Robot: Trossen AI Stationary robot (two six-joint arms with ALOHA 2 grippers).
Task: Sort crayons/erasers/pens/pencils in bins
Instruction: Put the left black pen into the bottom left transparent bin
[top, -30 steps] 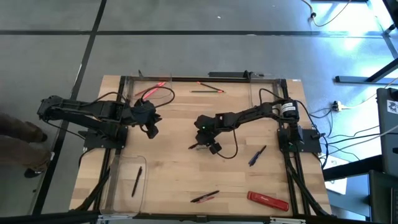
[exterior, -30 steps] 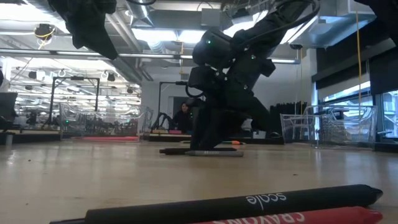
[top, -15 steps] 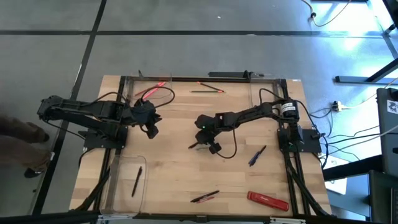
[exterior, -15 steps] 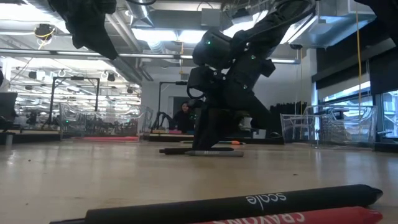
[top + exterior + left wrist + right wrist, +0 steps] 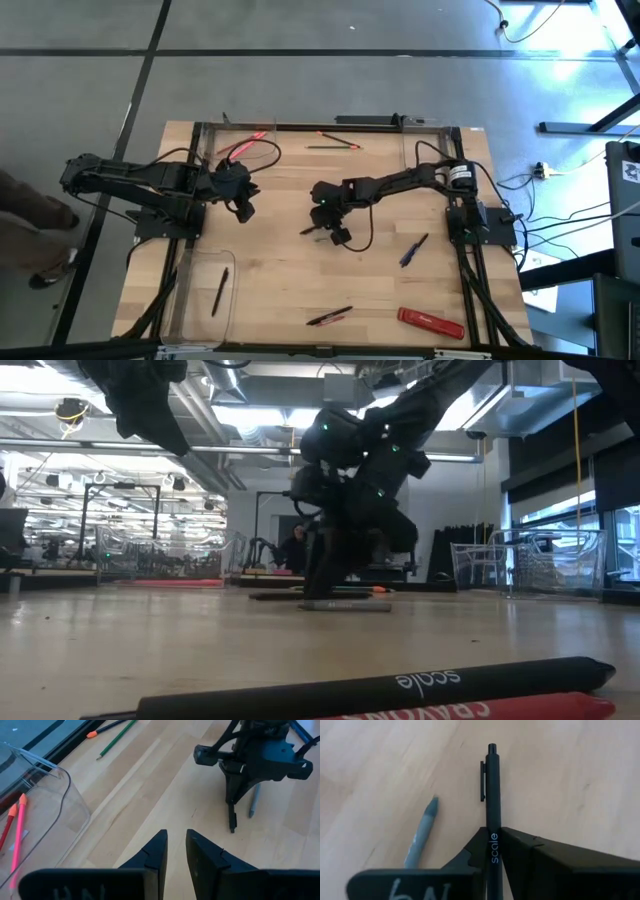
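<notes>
Near the middle of the table, the right gripper is clenched on a black pen marked "scale", its fingers pinching the barrel. A grey crayon lies just beside it on the wood. The left gripper hovers toward the table's left side, fingers nearly closed on nothing, near a clear bin holding pink and red pencils.

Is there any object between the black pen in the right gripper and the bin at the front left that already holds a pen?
Nothing visible blocks it. The right gripper grips the black pen; bare table lies between it and the bin.
</notes>
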